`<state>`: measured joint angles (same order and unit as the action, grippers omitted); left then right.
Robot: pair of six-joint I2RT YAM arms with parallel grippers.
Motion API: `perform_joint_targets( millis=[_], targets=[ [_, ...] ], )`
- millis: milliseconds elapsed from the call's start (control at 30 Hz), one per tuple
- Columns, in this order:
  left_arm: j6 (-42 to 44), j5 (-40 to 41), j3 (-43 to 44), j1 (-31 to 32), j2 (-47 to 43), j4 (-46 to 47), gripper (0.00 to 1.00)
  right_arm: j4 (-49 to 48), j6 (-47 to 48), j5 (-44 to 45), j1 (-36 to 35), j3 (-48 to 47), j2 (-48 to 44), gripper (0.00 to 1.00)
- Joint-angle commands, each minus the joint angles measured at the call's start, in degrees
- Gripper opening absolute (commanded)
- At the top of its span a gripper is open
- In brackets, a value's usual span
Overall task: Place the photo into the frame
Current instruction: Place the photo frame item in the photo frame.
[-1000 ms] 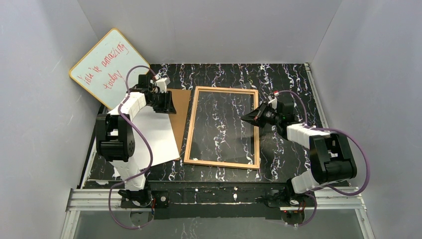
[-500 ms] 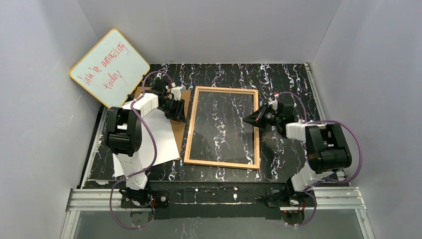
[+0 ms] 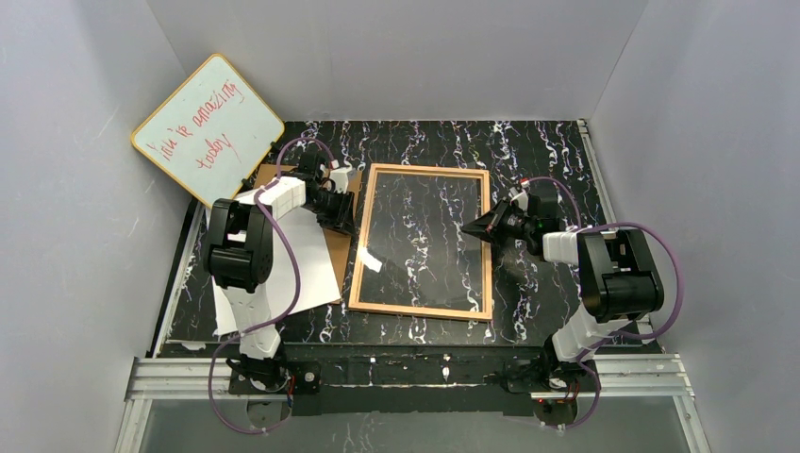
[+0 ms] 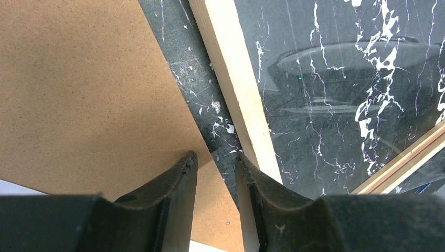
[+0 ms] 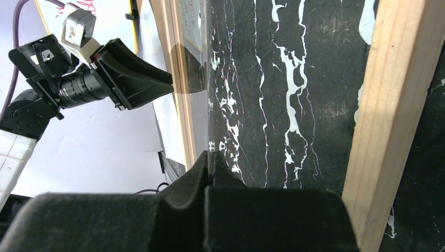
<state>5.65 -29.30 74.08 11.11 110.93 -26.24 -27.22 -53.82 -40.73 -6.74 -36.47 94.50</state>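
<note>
The light-wood frame [image 3: 487, 236] lies flat mid-table, and its clear pane [image 3: 420, 236] catches a white glint near the left rail. My right gripper [image 3: 469, 226] [image 5: 212, 155] reaches in over the right rail [image 5: 388, 121]. It is shut on the pane's edge, which runs edge-on out of its tips. The photo [image 3: 297, 269] lies white side up left of the frame, partly on the brown backing board [image 3: 341, 193] [image 4: 78, 79]. My left gripper [image 3: 342, 223] [image 4: 215, 157] hangs narrowly open and holds nothing, over the strip of table between the board's corner and the frame's left rail [image 4: 236, 79].
A yellow-rimmed whiteboard [image 3: 208, 127] with red writing leans in the back left corner. Grey walls close in the table on three sides. Both arm bases sit on the metal rail [image 3: 406, 373] at the near edge.
My left arm has swung right, from over the backing board to the frame's left rail, its jaws narrowing a little. A white glint has appeared on the pane. The right gripper has come down a little.
</note>
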Motion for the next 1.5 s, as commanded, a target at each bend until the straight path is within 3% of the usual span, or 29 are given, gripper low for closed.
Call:
perform_joint_targets(
  millis=[0, 900, 1467],
  targets=[
    [1.3, -0.3, 0.7, 0.5, 0.3, -1.6, 0.31, -4.3, 0.5, -1.4, 0.5, -0.3, -1.2, 0.01],
    [2.1, 0.5, 0.8, 1.9, 1.5, -1.6, 0.22, -6.2, -0.4, 0.6, 1.3, 1.7, -0.9, 0.01],
    [2.7, 0.4, 0.7, 2.3, 2.4, -1.8, 0.19, -12.2, -2.5, 1.7, 1.2, 5.0, -2.7, 0.01]
  ],
)
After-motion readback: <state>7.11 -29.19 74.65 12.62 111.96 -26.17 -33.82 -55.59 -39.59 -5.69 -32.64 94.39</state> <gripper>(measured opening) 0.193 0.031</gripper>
